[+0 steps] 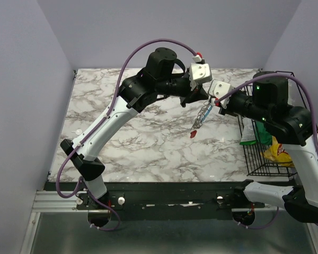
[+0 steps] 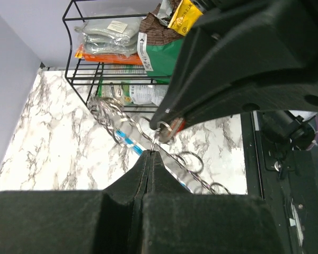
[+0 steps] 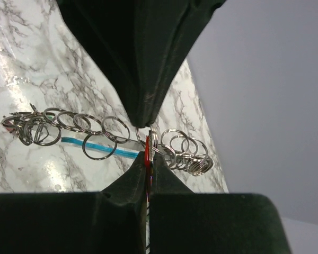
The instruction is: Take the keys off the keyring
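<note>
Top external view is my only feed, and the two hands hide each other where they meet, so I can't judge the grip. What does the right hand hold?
Observer: Its wrist view shows the right hand shut on a thin red key.
Operator: And the other one?
Observer: The left hand is shut too; its wrist view shows a thin silver piece running from its tips up to a small ring at the right hand's tips.
Operator: What is the strand hanging below them?
Observer: The keyring: up close, a chain of silver split rings with a blue strip along it.
</note>
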